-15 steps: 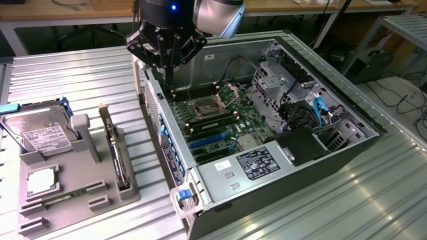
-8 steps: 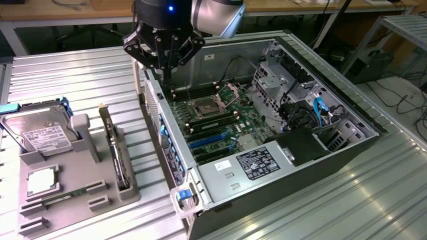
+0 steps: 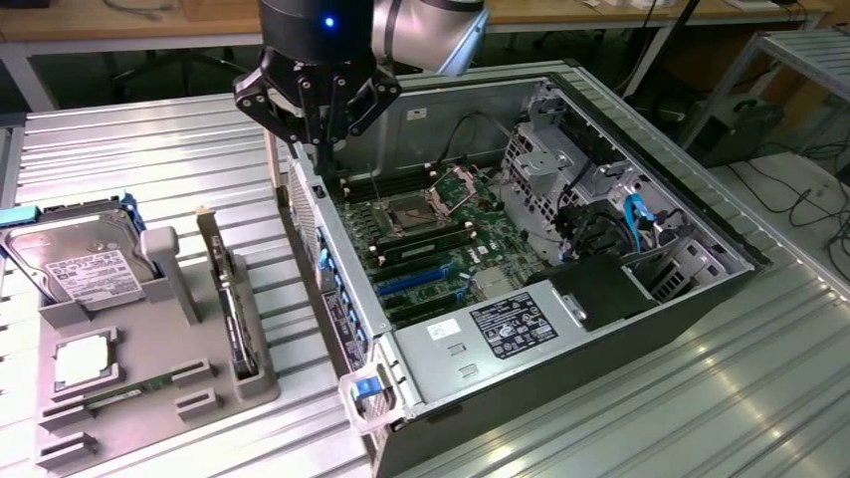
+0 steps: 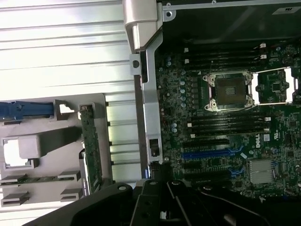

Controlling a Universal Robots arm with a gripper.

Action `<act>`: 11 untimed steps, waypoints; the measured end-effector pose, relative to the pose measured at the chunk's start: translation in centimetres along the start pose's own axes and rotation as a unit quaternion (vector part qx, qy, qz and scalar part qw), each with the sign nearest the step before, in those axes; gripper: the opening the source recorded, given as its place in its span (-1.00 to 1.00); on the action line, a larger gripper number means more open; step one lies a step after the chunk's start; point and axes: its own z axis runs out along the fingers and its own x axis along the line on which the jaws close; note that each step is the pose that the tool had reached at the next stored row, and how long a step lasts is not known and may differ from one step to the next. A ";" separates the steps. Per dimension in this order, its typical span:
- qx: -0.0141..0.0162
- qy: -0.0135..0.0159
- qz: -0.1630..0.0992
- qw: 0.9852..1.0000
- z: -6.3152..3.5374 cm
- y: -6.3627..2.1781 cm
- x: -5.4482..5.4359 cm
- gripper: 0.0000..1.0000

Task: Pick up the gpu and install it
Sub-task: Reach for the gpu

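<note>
Computer case point(image 3: 452, 418) lies open on ribbed metal table point(image 3: 159, 149). Robot arm point(image 3: 432, 35) points gripper point(image 3: 318, 144) straight down over the case's rim, shut and empty. Gpu point(image 3: 233, 299) stands on edge in grey holder point(image 3: 133, 418), well apart.

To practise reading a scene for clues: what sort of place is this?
Probably a robotics lab or workshop for computer assembly: a robot arm by an open computer case on a ribbed metal table, beside a grey fixture holding a hard drive and the gpu.
</note>
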 end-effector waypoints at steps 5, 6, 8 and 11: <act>0.000 0.000 0.000 1.000 -0.02 -0.29 0.3 -0.79; 0.000 0.000 0.000 1.000 -0.02 -0.35 0.4 -0.79; 0.000 0.000 0.000 1.000 -0.03 -0.45 0.5 -0.79; 0.000 0.000 0.000 1.000 -0.04 -0.64 0.7 -0.79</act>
